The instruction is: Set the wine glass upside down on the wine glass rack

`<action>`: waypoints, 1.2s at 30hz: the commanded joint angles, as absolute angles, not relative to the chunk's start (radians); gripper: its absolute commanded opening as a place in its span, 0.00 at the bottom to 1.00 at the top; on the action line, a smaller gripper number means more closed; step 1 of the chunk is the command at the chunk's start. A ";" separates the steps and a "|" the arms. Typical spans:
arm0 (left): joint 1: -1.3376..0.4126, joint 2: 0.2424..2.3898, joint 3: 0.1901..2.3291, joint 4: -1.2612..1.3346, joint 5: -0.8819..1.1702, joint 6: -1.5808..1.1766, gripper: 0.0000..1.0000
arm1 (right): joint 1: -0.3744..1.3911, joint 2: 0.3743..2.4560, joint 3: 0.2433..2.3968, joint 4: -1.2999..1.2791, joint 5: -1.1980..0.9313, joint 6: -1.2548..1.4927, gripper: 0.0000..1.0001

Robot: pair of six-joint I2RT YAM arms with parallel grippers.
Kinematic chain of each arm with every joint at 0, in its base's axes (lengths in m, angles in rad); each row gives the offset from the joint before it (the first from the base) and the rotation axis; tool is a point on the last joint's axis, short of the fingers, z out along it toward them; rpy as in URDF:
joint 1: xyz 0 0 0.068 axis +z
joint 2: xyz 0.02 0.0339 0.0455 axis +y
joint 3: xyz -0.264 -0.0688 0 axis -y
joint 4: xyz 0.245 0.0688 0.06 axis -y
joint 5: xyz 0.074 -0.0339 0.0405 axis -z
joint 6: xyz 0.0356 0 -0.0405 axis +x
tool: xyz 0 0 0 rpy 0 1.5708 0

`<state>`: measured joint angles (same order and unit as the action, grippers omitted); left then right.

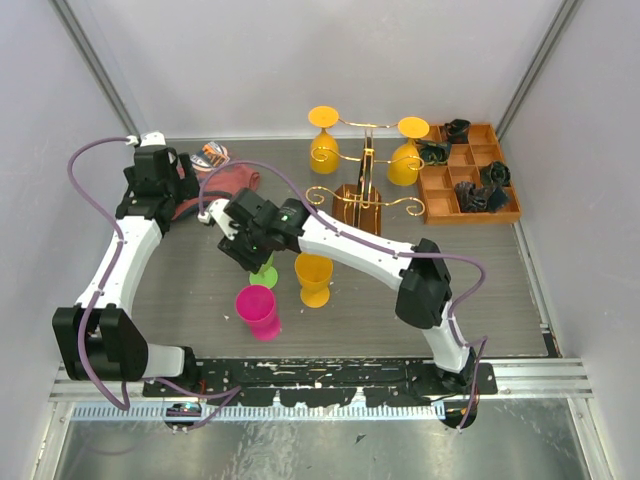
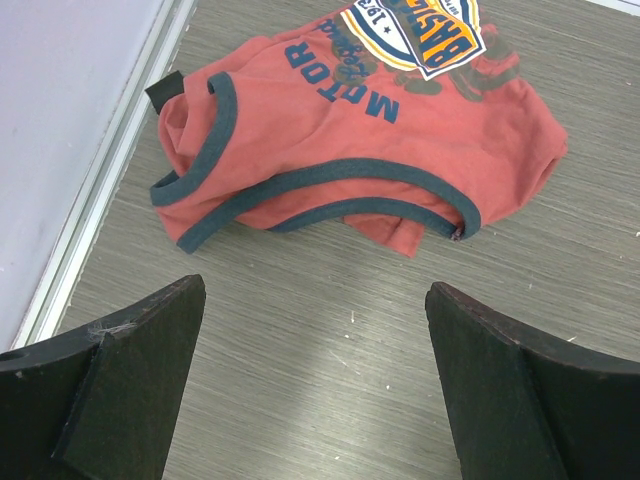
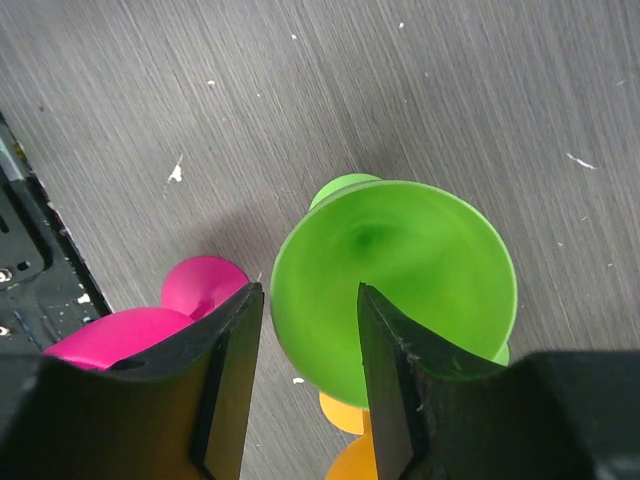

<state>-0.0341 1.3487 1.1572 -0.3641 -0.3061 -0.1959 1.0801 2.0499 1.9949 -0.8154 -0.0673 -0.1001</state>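
Standing by the table (image 1: 340, 325), I see the green wine glass (image 1: 265, 274) upright near the front and hemmed in. A pink glass (image 1: 258, 310) stands just beside it on the near side, and an orange glass (image 1: 313, 277) just to its right. The wine glass rack (image 1: 360, 180) is well apart toward the back, with 2 yellow glasses (image 1: 323, 150) hanging upside down on its gold arms. An orange-brown compartment tray (image 1: 470, 217) lies next to the rack on the right, and a red shirt (image 2: 350, 140) is crumpled at the back left.

The right gripper (image 3: 310, 298) hangs over the green glass with its jaws roughly half apart, straddling the rim. 1 finger (image 3: 228, 380) is outside the bowl and the other is over its mouth. The gap is far wider than the thin wall, so nothing is clamped; I cannot tell whether either finger touches. The left gripper (image 2: 315, 340) is spread wide above bare table and holds nothing, with the shirt ahead of it.

From above, the right wrist covers most of the green glass. At the wrist, its bowl hides the stem, and the fingers cut off the pink and orange glasses. The dark bits in the tray are too small to make out.
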 commanded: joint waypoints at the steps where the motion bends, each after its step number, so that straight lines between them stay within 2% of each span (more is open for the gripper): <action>1: -0.029 1.318 1.152 -0.367 -0.318 -0.209 0.98 | 1.091 2.066 1.986 -0.783 -0.047 -0.116 0.47; 5: -0.029 1.318 1.151 -0.368 -0.321 -0.211 0.98 | 1.091 2.074 1.989 -0.780 -0.040 -0.122 0.40; 11: -0.028 1.325 1.168 -0.376 -0.314 -0.235 0.98 | 1.091 2.059 2.013 -0.764 0.010 -0.131 0.02; 12: -0.028 1.326 1.176 -0.383 -0.310 -0.244 0.98 | 1.091 2.053 2.022 -0.757 0.025 -0.133 0.01; 18: -0.019 1.350 1.291 -0.466 -0.298 -0.373 0.98 | 1.091 1.959 2.050 -0.626 0.126 -0.162 0.01; 23: -0.010 1.345 1.414 -0.555 -0.299 -0.558 0.98 | 1.089 1.822 1.960 -0.398 0.227 -0.202 0.01; 31: -0.006 1.278 1.483 -0.637 -0.245 -0.885 0.98 | 1.082 1.640 1.673 0.092 0.324 -0.344 0.01; 36: 0.005 1.189 1.421 -0.734 -0.147 -1.280 0.98 | 1.067 1.580 1.497 0.371 0.267 -0.401 0.01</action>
